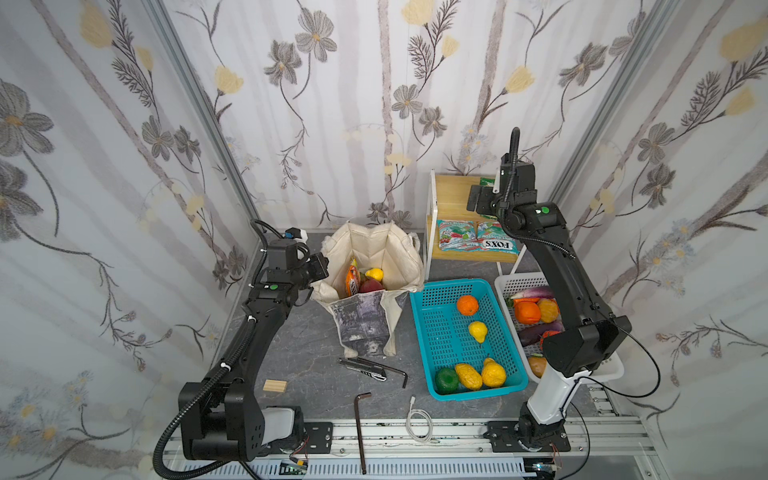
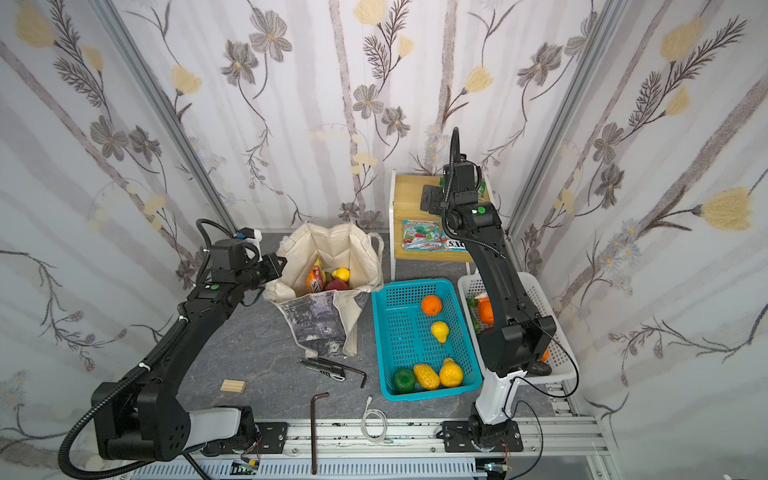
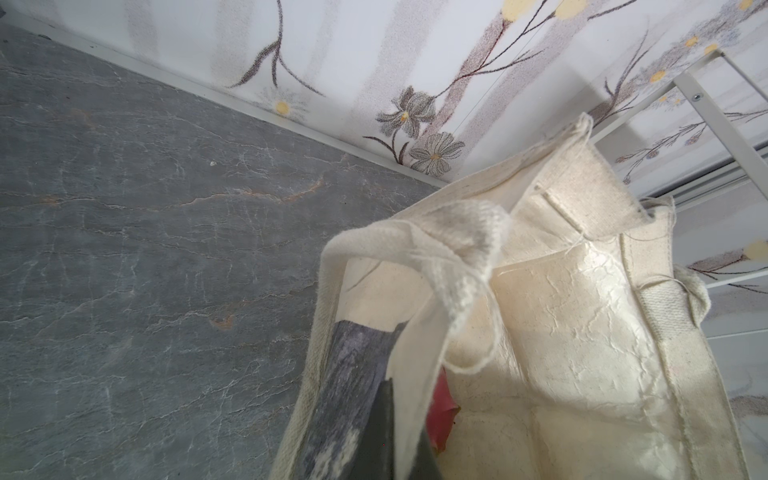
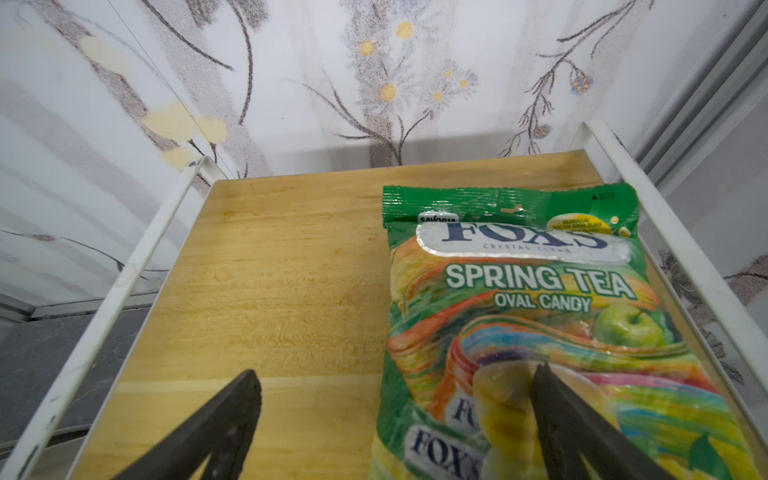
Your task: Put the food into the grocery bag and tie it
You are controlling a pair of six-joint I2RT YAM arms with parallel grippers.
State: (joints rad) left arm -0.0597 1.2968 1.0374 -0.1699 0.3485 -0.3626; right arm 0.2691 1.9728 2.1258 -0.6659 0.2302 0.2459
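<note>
The grocery bag [image 1: 376, 249] [image 2: 332, 249] stands open at the back of the grey table, holding an orange packet [image 1: 352, 282], a lemon [image 1: 375, 273] and a red-pink fruit [image 1: 371, 286]. My left gripper [image 3: 401, 436] is shut on the bag's near-left rim [image 3: 415, 332], cream canvas pinched between its jaws. My right gripper [image 4: 395, 374] hangs open over the top wooden shelf [image 4: 270, 270]. One of its fingers [image 4: 552, 399] lies over a green Fox's Spring Tea candy packet [image 4: 519, 291], the other over bare wood. In the top view only a corner of that packet [image 1: 486, 181] shows.
A turquoise basket [image 1: 419, 332] with toy fruit sits right of the bag, and a white basket [image 1: 509, 284] of produce lies under the right arm. Two blue-green packets [image 1: 457, 235] rest on the lower shelf. Hex keys [image 1: 360, 432], a knife [image 1: 365, 368], a wood block [image 1: 275, 385] and a cable [image 1: 419, 424] lie in front.
</note>
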